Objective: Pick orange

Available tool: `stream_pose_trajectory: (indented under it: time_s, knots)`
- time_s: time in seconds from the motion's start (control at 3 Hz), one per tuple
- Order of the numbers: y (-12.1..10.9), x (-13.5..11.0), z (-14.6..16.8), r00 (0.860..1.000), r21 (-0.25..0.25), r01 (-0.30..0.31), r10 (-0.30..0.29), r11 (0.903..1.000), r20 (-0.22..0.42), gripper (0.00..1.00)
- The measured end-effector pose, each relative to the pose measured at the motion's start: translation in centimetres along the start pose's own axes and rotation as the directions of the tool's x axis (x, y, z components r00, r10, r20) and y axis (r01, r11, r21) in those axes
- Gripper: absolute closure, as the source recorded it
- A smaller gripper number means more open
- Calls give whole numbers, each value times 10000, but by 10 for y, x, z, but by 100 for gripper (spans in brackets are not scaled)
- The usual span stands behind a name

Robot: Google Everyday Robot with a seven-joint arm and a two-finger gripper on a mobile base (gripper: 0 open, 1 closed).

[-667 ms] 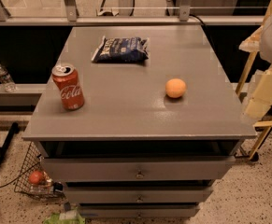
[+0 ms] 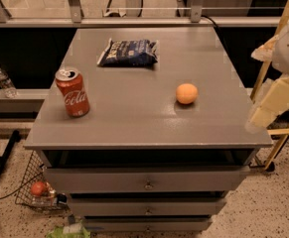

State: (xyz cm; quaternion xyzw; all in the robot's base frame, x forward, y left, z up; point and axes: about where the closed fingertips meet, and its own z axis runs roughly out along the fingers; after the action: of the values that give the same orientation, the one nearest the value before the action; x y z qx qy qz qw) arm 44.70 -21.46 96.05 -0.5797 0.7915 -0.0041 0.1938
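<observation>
End effector (image 2: pixel 275 100), state unclear, right of the table (image 2: pixel 134 128), orange (image 2: pixel 186 93) nearest; soda can (image 2: pixel 73 91) and snack bag (image 2: pixel 129 52) farther left.

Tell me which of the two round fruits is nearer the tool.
The pale orange on the grey cabinet top; the tool hangs off its right edge. The redder fruit lies far off in the wire basket.

Matt orange (image 2: pixel 186 93), glossy metal can (image 2: pixel 73 92), crinkly shiny bag (image 2: pixel 129 52), smooth tabletop (image 2: pixel 134 123), pale matt pincer (image 2: pixel 273 103) at right
</observation>
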Motion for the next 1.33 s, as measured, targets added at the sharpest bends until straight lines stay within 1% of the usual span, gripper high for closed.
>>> stream_pose_trajectory:
  time_s: [0.33,0.67,1.0,1.33]
  knots:
    - [-22,-7,56,9734,-392,-752,819,9964,2139,0]
    - [-50,-31,97,9221,-640,-840,1019,9944,3733,0]
    - [-75,-52,123,8912,-648,-657,878,9957,4450,0]
    - [-86,-70,146,8925,-757,-274,585,9968,4473,0]
